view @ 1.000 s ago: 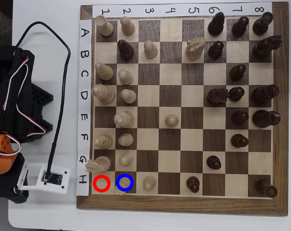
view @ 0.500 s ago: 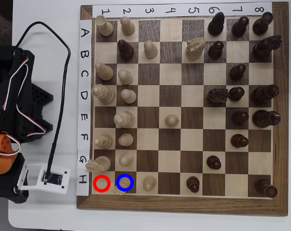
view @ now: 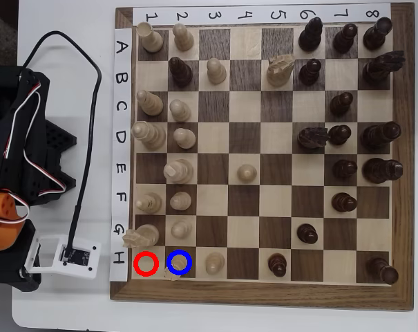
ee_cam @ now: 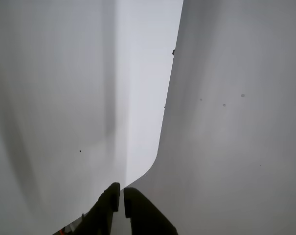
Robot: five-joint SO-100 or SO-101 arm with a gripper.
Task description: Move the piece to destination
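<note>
Well, you only get the board from the overhead view. The blue ring marks the dark destination in row H, column 2, right beside the red ring on the light corner square. A pale rounded shape shows inside the blue ring and pokes out at its lower left. That looks like the piece standing on that square, though the ring covers most of it, so you can't be sure. Another pale pawn stands one square to the right, and the pale knight sits just above the red ring.

From above, the arm is folded up on the white table left of the board, well apart from every piece, and its fingers are not clear there.

The wrist view gives you what the overhead doesn't: the gripper, its two dark fingers pressed nearly together with only a thin slit between them and nothing in it. Past them you see only the table's rounded corner against a grey background, no board at all.
</note>
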